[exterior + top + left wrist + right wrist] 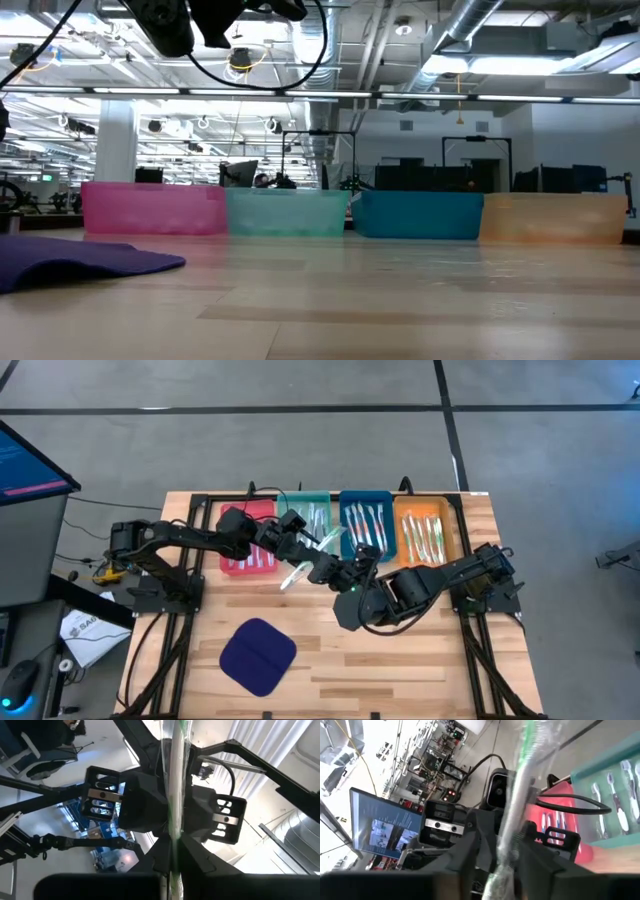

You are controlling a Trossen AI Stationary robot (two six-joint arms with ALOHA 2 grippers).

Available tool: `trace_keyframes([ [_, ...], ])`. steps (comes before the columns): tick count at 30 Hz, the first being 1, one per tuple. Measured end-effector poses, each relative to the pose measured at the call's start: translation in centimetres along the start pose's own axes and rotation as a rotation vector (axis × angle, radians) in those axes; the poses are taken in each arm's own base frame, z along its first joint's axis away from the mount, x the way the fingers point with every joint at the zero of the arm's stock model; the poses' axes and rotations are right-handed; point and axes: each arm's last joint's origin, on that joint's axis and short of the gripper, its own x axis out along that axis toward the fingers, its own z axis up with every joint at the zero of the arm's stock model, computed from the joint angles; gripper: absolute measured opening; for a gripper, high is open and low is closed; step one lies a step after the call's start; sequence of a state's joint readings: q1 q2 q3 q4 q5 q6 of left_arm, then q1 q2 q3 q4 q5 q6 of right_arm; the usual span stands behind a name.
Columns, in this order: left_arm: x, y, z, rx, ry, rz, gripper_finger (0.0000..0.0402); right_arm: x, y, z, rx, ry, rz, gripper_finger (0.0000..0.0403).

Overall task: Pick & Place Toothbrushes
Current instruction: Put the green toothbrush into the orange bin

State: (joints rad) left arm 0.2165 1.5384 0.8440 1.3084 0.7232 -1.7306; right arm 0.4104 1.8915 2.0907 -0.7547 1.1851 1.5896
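Toothbrush handover above the surface (pixel 420 660)

Both arms are meeting near centre, below the four trays (pixel 340 530) at 12 o'clock. The left gripper (pixel 318 560), fingers closed, is gripping a green-accented toothbrush (pixel 297 573); the right gripper (pixel 350 573) is closing around it, probably to re-orient it. The blue pad (pixel 258 656) at 7 o'clock obstructs nothing.

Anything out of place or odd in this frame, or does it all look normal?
One green toothbrush in clear wrap is up in the air between the left tool and right tool, in front of the trays, not in one. The rest lie sorted in trays.
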Motion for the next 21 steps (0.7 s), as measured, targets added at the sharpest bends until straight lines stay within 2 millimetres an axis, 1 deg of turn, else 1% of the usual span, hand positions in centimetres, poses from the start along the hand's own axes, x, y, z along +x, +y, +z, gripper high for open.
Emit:
trace_keyframes([
  [4,0.10,-0.08,-0.17,0.001,0.019,-0.003,0.0010,0.56,-0.04,0.17,-0.002,0.028,-0.009,0.0070],
  [7,0.24,-0.08,-0.37,-0.002,0.030,-0.005,0.0010,0.95,-0.04,0.38,0.003,0.044,-0.015,0.0045],
  [10,0.39,-0.04,-0.57,-0.007,0.041,-0.004,0.0010,1.08,-0.03,0.49,0.006,0.057,-0.017,0.0037],
  [16,0.44,0.12,-0.63,-0.019,0.047,0.004,0.0010,1.07,-0.21,0.49,-0.015,0.058,-0.027,0.0042],
  [21,0.44,0.15,-0.67,-0.026,0.063,0.008,0.0010,1.10,-0.23,0.50,-0.017,0.061,-0.029,0.0037],
])
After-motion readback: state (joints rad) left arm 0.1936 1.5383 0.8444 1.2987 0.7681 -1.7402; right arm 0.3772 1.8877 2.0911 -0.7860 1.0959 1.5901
